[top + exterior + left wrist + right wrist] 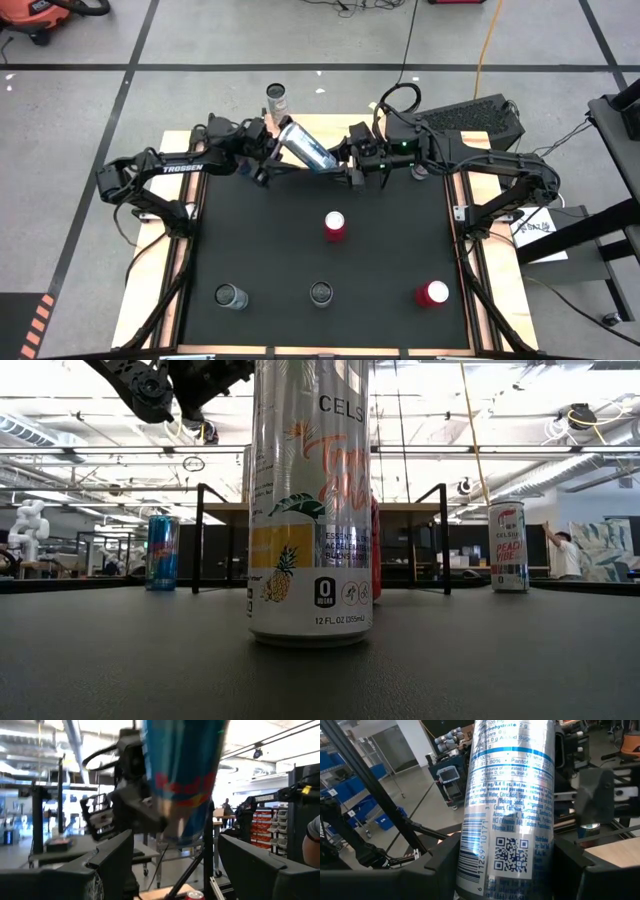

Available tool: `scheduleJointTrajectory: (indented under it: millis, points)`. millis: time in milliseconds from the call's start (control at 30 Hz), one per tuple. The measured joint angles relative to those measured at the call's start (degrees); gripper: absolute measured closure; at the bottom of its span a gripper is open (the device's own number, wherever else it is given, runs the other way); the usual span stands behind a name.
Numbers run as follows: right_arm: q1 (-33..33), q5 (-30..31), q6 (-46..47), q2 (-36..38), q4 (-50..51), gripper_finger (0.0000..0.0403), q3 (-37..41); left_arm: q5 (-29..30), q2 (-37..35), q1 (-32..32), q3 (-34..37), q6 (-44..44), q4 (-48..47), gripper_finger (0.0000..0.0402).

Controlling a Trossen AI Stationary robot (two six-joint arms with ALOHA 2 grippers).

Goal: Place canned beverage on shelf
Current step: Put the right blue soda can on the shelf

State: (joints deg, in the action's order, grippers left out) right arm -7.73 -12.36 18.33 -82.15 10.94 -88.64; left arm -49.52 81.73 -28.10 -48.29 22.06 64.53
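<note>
Arms meet mid-air | left pincer (pixel 268 160) open, right pincer (pixel 343 165) grasping tilted blue can (pixel 305 146)

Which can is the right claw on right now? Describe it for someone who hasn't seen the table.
Look at the far edge of the black mat, where both arms meet. Between the left claw and right claw is a blue-and-silver can. It is the only can tilted and off the mat; the others stand upright.

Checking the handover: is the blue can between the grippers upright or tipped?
Tipped. The blue can lies slanted in mid-air between the left gripper and the right gripper, above the mat's far edge.
</note>
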Motion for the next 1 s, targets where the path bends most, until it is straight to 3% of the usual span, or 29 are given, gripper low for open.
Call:
scheduleJointTrajectory:
  millis: [200,467,867,1000]
  points:
    - [0.0,0.0,-0.6,0.0,0.0,0.0195,0.0,6.4,0.0,0.0,0.0,0.4,-4.8,0.0107]
    - [0.0,0.0,-1.0,0.0,0.0,0.0195,0.0,6.5,0.0,0.0,0.0,16.4,-5.3,0.0107]
    - [0.0,0.0,-1.1,0.0,0.0,0.0195,0.0,7.7,0.0,0.0,0.0,5.8,-4.8,0.0107]
    - [0.0,0.0,-1.3,0.0,0.0,0.0195,0.0,5.6,0.0,0.0,0.0,3.0,-1.7,0.0106]
